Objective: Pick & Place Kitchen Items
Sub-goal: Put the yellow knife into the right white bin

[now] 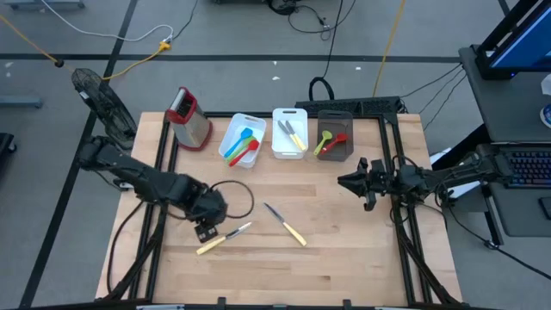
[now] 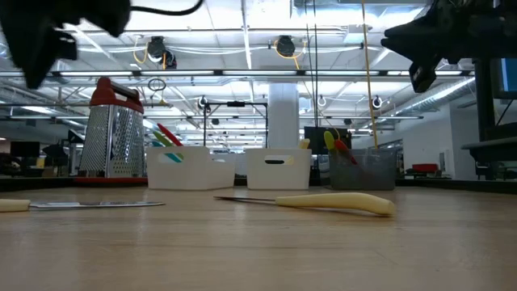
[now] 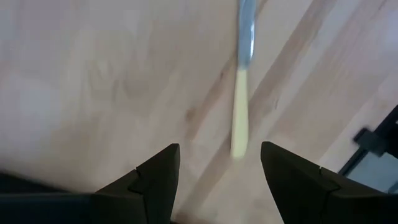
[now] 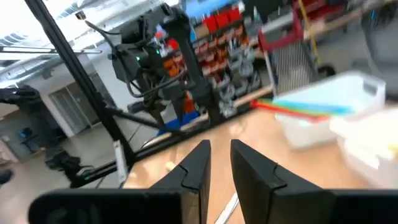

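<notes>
Two knives with pale yellow handles lie flat on the wooden table: one (image 1: 222,239) near the left, one (image 1: 286,224) at the middle. My left gripper (image 1: 206,230) hangs open above the left knife, pointing down. In its wrist view the fingers stand to either side of the handle's (image 3: 239,118) free end, clear of it. My right gripper (image 1: 356,182) waits at the right, held level above the table and shut on nothing (image 4: 215,163). Other utensils lie in a white bin (image 1: 242,139), a second white bin (image 1: 290,133) and a dark grey bin (image 1: 334,138).
A red-topped metal grater (image 1: 189,116) stands at the far left beside the bins, which line the far edge. Bare wood lies around both knives and toward the near edge. A cable loops in the air by my left arm (image 1: 245,196).
</notes>
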